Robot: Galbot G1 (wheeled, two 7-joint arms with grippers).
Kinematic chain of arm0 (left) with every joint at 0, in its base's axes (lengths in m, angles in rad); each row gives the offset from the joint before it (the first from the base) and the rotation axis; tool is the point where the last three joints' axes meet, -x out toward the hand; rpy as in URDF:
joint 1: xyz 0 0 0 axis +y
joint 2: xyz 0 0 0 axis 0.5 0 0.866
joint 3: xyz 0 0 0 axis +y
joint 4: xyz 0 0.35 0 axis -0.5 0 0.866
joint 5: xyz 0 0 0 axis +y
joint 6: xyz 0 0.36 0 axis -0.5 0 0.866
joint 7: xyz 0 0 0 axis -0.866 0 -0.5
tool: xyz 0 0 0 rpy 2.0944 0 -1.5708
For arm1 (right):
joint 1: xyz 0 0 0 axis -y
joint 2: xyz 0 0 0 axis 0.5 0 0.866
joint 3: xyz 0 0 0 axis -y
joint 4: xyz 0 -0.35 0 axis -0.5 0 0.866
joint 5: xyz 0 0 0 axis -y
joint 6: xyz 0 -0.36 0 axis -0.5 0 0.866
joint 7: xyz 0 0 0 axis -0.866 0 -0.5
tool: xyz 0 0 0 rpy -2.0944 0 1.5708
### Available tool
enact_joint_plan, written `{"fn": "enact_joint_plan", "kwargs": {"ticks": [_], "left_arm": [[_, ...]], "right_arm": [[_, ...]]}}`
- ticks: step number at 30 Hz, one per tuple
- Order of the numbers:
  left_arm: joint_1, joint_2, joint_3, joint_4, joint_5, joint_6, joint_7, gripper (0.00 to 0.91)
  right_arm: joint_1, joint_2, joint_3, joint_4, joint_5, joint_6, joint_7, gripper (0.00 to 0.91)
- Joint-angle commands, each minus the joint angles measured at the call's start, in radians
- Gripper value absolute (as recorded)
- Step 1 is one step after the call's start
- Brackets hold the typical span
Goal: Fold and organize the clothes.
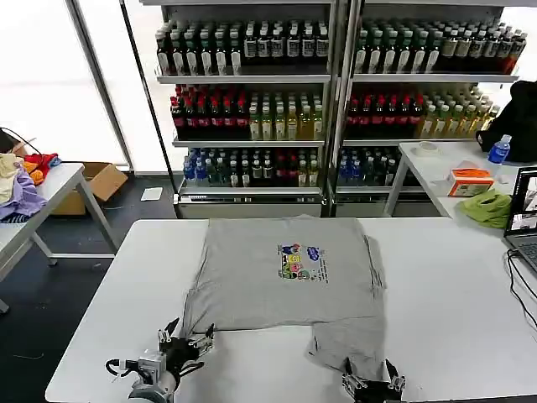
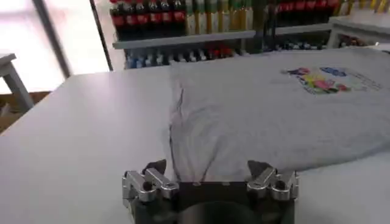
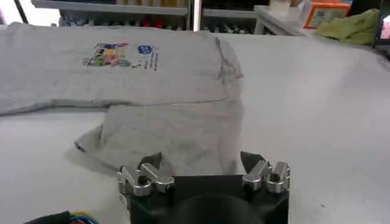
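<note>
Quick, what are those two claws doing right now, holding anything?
Left claw: open, holding nothing, near the grey shirt's corner.
Right claw: open, empty, by the shirt's sleeve.

Left gripper (image 1: 186, 340) and right gripper (image 1: 369, 384) hover low, fingers spread

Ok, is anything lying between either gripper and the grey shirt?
Nothing visible. The left gripper sits with open jaws at the grey shirt's near left corner; the right gripper, jaws open, sits just before the hanging flap, bare white table around.
</note>
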Motion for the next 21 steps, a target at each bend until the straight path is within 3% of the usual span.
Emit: {"fn": "enact_joint_plan", "kwargs": {"ticks": [1, 3, 21], "left_arm": [[0.003, 0.0, 0.0, 0.009, 0.001, 0.002, 0.0, 0.05], [-0.005, 0.0, -0.002, 0.031, -0.038, 0.011, -0.002, 0.02], [-0.005, -0.002, 0.005, 0.04, -0.097, 0.013, -0.01, 0.01]], "right_arm": [[-0.001, 0.002, -0.002, -0.016, 0.003, -0.007, 0.004, 0.343], [-0.001, 0.002, -0.006, -0.022, 0.003, -0.005, 0.004, 0.0], [0.008, -0.003, 0.005, -0.029, 0.001, 0.053, -0.014, 0.0]]}}
